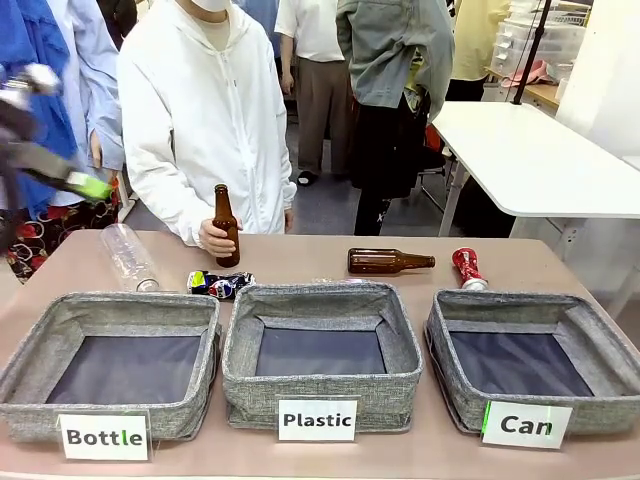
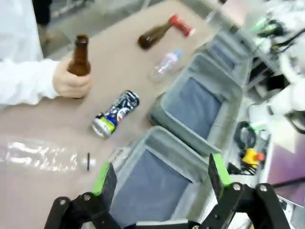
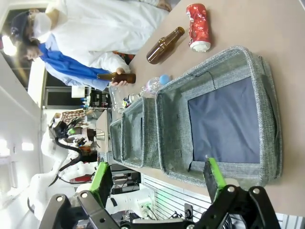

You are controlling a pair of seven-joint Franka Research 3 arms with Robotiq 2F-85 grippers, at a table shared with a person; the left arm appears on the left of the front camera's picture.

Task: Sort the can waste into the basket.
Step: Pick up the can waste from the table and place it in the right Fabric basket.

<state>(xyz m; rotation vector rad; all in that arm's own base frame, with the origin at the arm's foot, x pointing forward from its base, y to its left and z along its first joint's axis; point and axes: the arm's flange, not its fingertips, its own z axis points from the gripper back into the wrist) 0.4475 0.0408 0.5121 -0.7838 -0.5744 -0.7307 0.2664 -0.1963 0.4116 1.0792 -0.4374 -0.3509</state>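
Three white cards in black print front the grey bins along the table's near edge. At seven o'clock the Bottle card hangs on the left bin. At six, the Plastic card marks the middle bin. At five, the green-edged Can card marks the basket. Print on the dark can is too small to read.

Front view looks across the table; both wrist views (rolled, overhead) share its basket.

Left claw blurred near the edge, clear bottle cut off (left wrist view)
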